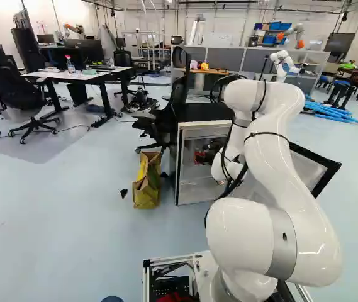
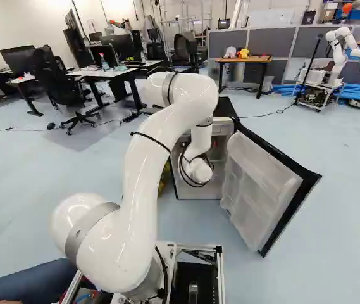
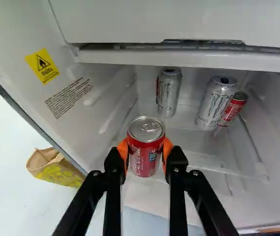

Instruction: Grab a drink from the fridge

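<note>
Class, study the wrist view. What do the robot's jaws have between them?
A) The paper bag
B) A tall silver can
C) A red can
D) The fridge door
C: the jaws' orange pads meet the red can from both sides, while the two silver cans stand deeper in the fridge.

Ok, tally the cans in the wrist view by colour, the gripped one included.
Red cans: 2, one of them in the gripper
Silver cans: 2
Total: 4 sure; a red sliver behind one silver can may be another, I cannot tell.
</note>
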